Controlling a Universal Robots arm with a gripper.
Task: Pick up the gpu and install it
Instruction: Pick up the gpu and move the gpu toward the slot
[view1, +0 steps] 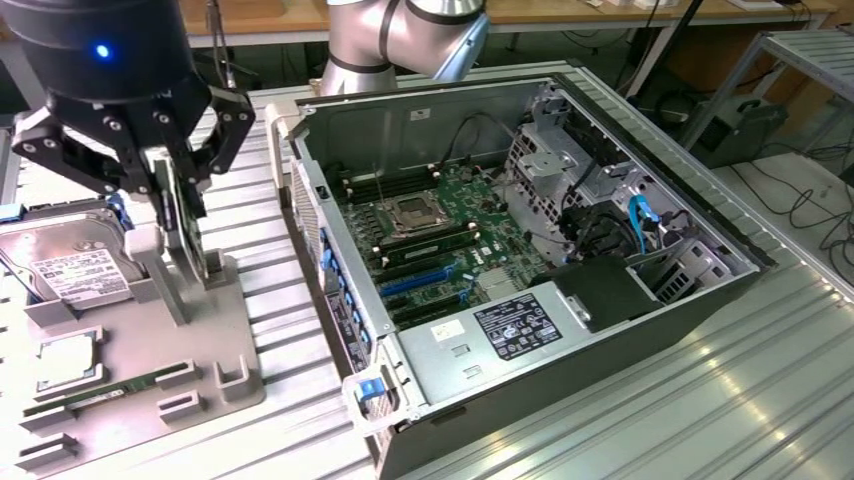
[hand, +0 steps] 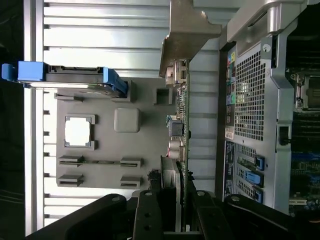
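Note:
The gpu (view1: 183, 225) is a thin dark card standing on edge over the grey parts holder (view1: 140, 330) at the exterior view's left. My gripper (view1: 174, 190) comes down from above with a black finger on each face of the card, shut on it. Whether the card's lower edge still touches the holder's slot I cannot tell. In the wrist view the gpu (hand: 181, 130) runs edge-on away from my gripper (hand: 177, 210), and its pale metal bracket (hand: 187, 30) is at the far end. The open computer case (view1: 641, 190) lies to the exterior view's right, motherboard (view1: 441, 235) exposed.
On the holder sit a silver hard drive (view1: 74, 265) with blue side rails (hand: 30, 71), a CPU (view1: 67, 360) and a green RAM stick (view1: 114, 392). Blue expansion slots (view1: 414, 285) lie in the motherboard. The case's perforated rear wall (hand: 250, 100) is close beside the card.

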